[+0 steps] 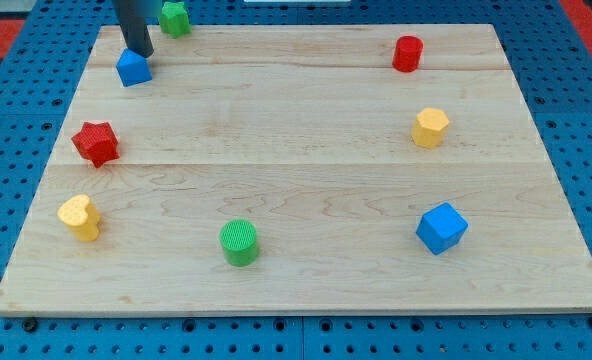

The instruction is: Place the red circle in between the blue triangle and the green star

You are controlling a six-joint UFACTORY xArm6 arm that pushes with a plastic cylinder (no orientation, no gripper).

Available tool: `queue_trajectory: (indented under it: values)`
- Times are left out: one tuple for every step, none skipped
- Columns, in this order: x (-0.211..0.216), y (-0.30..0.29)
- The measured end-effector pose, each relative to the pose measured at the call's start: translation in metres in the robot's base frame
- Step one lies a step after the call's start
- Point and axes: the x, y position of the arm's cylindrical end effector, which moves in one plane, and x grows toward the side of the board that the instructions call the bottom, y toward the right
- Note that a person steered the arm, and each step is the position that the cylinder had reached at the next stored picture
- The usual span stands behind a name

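My tip (143, 53) stands at the view's top left, near the far edge of the wooden board (306, 290); it is a bare rod end that grips nothing, and it sits just above the blue triangle (133, 68), touching or nearly touching it. The green star (175, 18) lies just to the view's right of the rod, at the board's top edge and partly over it. The narrow gap between these two blocks is occupied by the rod. The red circle (407, 53) stands well apart, near the board's top right corner. The top strip of board between the red circle and the green star carries no blocks. Below the red circle on the right side sits a yellow hexagon (430, 127), and lower still a blue cube (442, 228). Along the left side lie a red star (96, 143) and a yellow heart (80, 216). A green circle (240, 242) stands near the bottom edge. The board's centre is bare wood.
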Motion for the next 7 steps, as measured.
queue_trajectory:
  values:
    - [0.010,0.000]
    - [0.046,0.000]
    - [0.041,0.000]
    - [0.028,0.026]
    - [0.007,0.078]
    - [-0.001,0.125]
    - [-0.004,0.221]
